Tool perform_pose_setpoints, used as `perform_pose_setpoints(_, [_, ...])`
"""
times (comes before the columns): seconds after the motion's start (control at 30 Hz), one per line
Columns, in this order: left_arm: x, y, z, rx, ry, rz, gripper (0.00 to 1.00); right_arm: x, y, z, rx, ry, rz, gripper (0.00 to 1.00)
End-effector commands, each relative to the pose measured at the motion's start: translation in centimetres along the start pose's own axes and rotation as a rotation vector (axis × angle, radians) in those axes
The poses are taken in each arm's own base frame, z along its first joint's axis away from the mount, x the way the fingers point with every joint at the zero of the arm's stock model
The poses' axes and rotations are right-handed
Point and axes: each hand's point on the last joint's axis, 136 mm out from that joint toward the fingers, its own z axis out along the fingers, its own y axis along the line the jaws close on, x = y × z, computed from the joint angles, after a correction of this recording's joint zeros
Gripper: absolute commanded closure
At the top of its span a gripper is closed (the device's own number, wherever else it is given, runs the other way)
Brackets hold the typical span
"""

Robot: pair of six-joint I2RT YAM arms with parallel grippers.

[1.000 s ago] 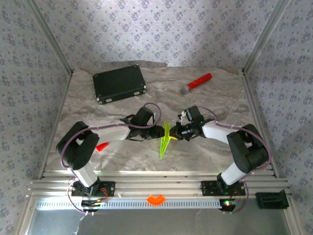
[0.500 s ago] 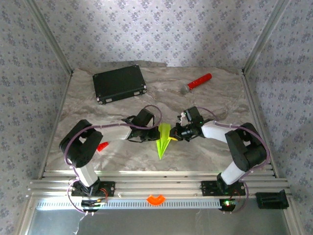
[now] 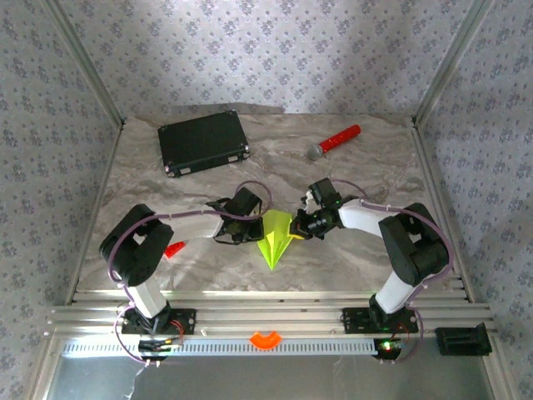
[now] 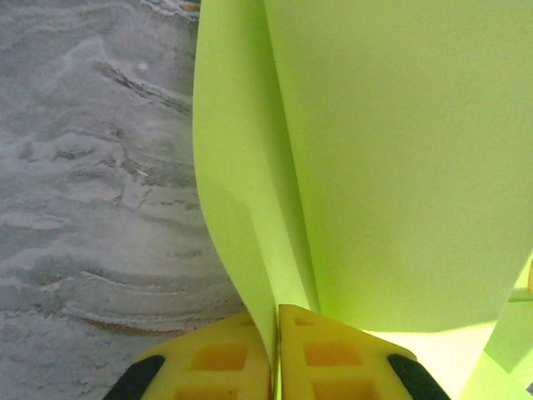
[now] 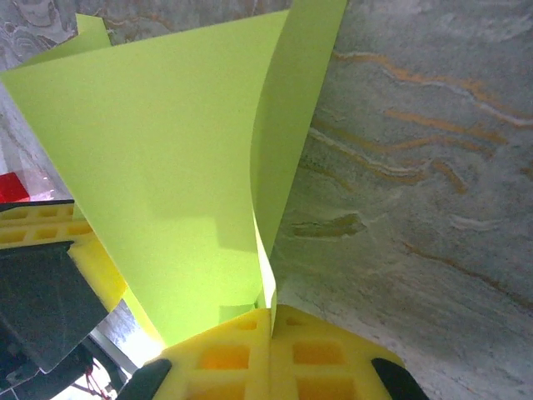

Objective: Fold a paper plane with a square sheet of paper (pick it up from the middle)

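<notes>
At mid-table, my left gripper (image 4: 276,333) and right gripper (image 5: 271,325) are each clamped on a wing of the lime paper plane (image 3: 275,236), its nose pointing toward my bases.

Both arms bent inward, left gripper (image 3: 259,227) and right gripper (image 3: 294,227) closed, face to face.

No lettering, number, brand or sign can be read anywhere — the paper plane (image 3: 274,237) is plain, unprinted.
</notes>
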Motion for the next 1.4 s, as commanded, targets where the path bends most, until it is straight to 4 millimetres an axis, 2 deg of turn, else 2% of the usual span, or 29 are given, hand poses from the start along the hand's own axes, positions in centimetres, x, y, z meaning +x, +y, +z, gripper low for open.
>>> perform_pose_setpoints(0.0, [-0.6,-1.2,-0.8,0.027,-0.019,0.006,0.85,0.0,0.1,0.5,0.0,0.024,0.0,0.98])
perform_pose_setpoints(0.17, [-1.2,-2.5,-0.9,0.074,-0.022,0.018,0.78,-0.6,1.2,0.9,-0.048,0.024,-0.016,0.91])
perform_pose_setpoints(0.3, [-1.5,-3.2,-1.2,0.102,-0.034,0.03,0.74,-0.9,1.7,1.1,-0.071,0.029,-0.023,0.89])
perform_pose_setpoints(0.4, [-1.5,-3.1,-1.4,0.091,-0.038,0.033,0.7,-1.0,2.1,0.9,-0.084,0.029,-0.029,0.84])
perform_pose_setpoints(0.47, [-1.5,-2.8,-1.7,0.08,-0.045,0.03,0.67,-1.2,2.3,0.3,-0.084,0.013,-0.037,0.74])
perform_pose_setpoints(0.6, [-1.8,-2.4,-2.9,0.068,-0.086,0.026,0.54,-1.5,2.6,-0.9,-0.088,-0.006,-0.045,0.61])
perform_pose_setpoints(0.67, [-2.1,-2.2,-3.7,0.058,-0.112,0.031,0.48,-1.5,2.3,-1.7,-0.063,-0.025,-0.052,0.57])
perform_pose_setpoints(0.77, [-2.8,-2.1,-5.5,0.046,-0.179,0.045,0.45,-2.2,1.2,-4.1,0.022,-0.116,-0.05,0.53])
perform_pose_setpoints(0.83, [-3.5,-0.9,-7.0,-0.002,-0.25,0.046,0.42,-2.8,-0.2,-7.0,0.127,-0.225,-0.08,0.51])
perform_pose_setpoints(0.97, [-5.4,3.6,-10.5,-0.116,-0.396,0.005,0.38,-3.8,-5.5,-15.0,0.448,-0.546,-0.045,0.43])
perform_pose_setpoints(1.03, [-6.5,6.6,-12.4,-0.186,-0.467,-0.032,0.34,-4.2,-8.4,-19.1,0.562,-0.714,-0.002,0.32])
perform_pose_setpoints(1.13, [-8.1,11.5,-15.3,-0.318,-0.574,-0.089,0.27,-4.9,-11.6,-22.8,0.662,-0.895,-0.008,0.25])
perform_pose_setpoints(1.23, [-9.7,16.0,-18.5,-0.445,-0.666,-0.141,0.24,-5.8,-13.7,-25.0,0.759,-1.014,-0.071,0.24])
perform_pose_setpoints(1.37, [-11.2,21.3,-22.1,-0.608,-0.774,-0.215,0.22,-7.6,-16.6,-25.1,0.835,-1.097,-0.134,0.23])
